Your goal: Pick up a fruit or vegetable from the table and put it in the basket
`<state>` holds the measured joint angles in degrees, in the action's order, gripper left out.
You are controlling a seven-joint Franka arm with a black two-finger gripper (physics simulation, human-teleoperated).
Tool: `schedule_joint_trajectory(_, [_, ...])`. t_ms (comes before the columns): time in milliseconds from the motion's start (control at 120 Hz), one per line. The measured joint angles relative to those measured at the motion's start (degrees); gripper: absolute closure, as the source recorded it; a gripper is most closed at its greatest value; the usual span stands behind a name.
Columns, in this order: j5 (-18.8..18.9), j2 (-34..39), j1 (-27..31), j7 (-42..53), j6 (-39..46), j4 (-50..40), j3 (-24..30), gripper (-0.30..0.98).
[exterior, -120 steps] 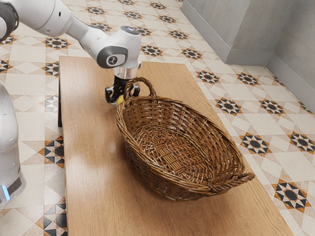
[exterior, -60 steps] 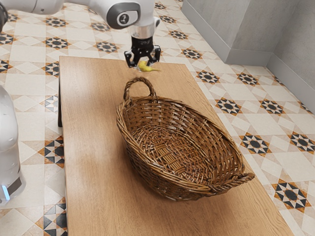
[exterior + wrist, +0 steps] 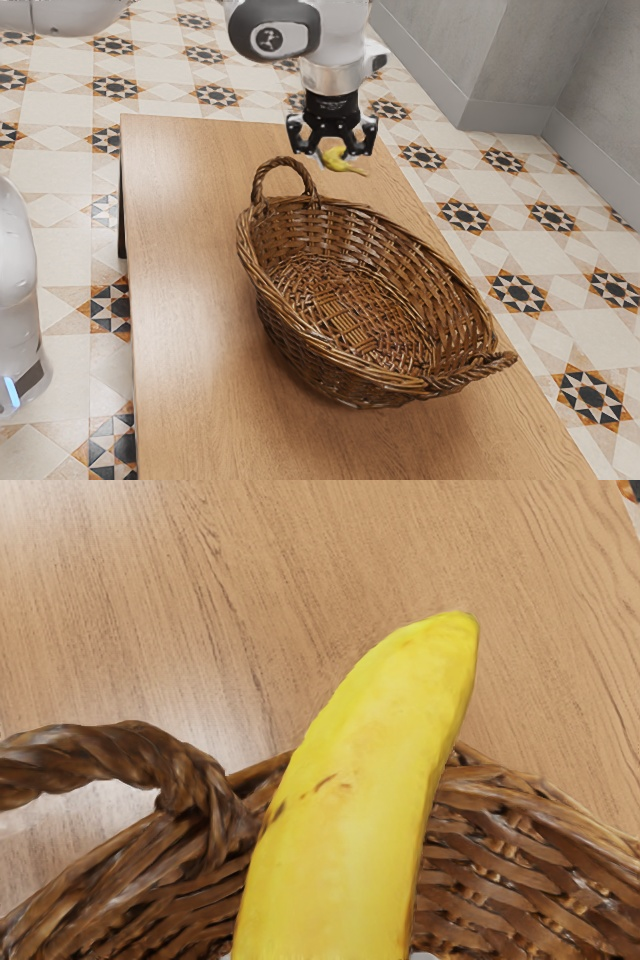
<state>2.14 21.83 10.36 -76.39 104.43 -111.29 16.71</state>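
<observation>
High above the back rim of the basket, my gripper [image 3: 332, 156] is shut on a yellow banana [image 3: 343, 161], whose end sticks out toward the exterior view's right. The wicker basket [image 3: 262, 290] stands upright on the table, with nothing inside it. In the wrist view the banana [image 3: 350, 800] looms large from the lower edge, over the woven wall of the basket [image 3: 510, 870].
The basket's near-arm loop handle [image 3: 285, 163] rises beside and below the hand, toward the exterior view's left. The wooden table [image 3: 185, 300] extends around the basket, and grey walls [image 3: 520, 60] stand beyond it.
From low behind the basket handle, my gripper has risen with the banana and moved toward the exterior view's right. During the last half second it came somewhat lower in that view. The basket has stayed put.
</observation>
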Motion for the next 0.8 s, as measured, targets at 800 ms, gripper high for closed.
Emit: schedule_joint_trajectory(800, [-0.2, -3.6, 0.1, 0.4, -0.7, 3.9, 9.0, 0.08])
